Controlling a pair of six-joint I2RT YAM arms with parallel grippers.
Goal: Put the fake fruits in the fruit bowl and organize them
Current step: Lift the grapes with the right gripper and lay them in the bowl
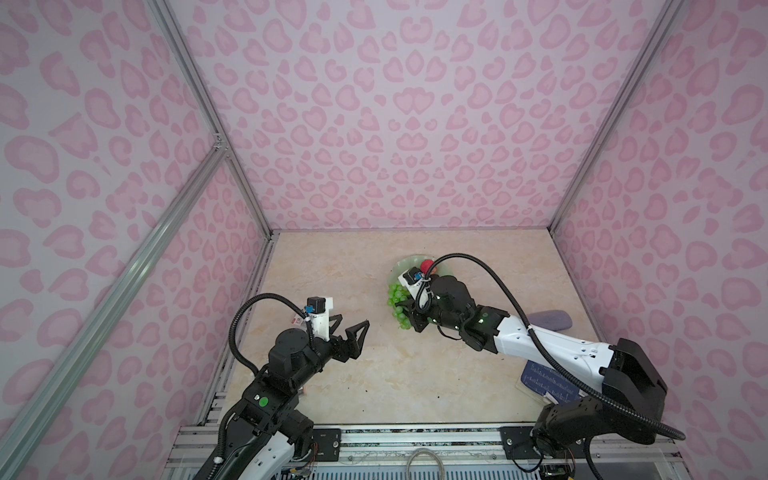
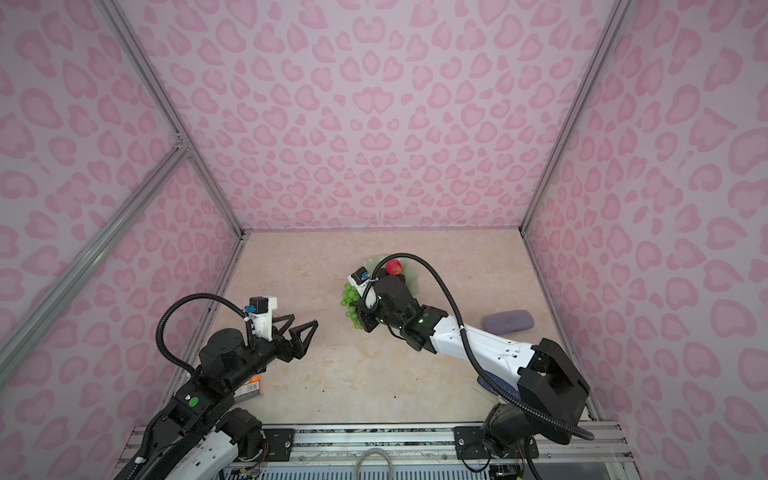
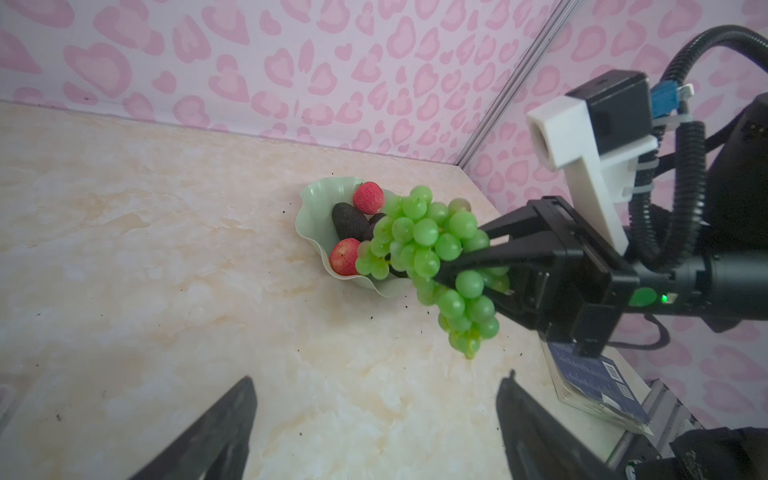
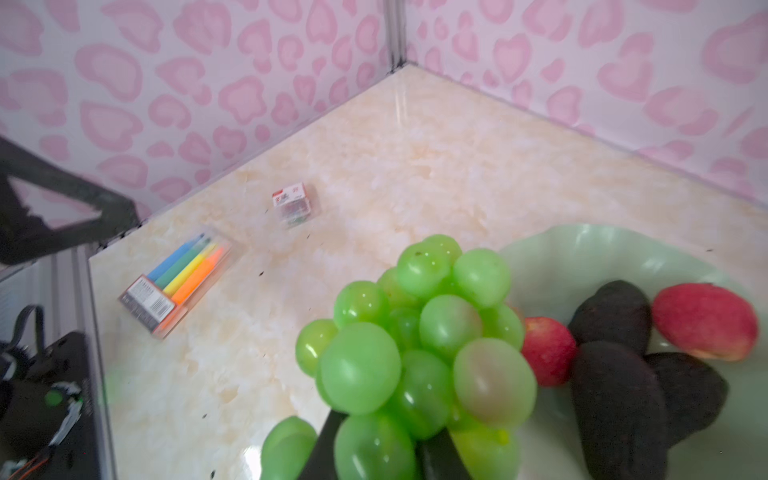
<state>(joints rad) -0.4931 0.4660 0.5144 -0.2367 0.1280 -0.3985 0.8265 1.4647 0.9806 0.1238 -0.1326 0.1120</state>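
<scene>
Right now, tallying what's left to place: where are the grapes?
In both top views, near the centre: the grapes are clamped in the right gripper, by the near-left rim of the bowl.

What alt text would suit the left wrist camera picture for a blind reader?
The right claw grips a bunch of green grapes in front of a pale green wavy-rimmed bowl holding two red fruits and black avocados. The left claw, open, shows in the foreground over a marble table; a blue booklet lies at its edge.
</scene>
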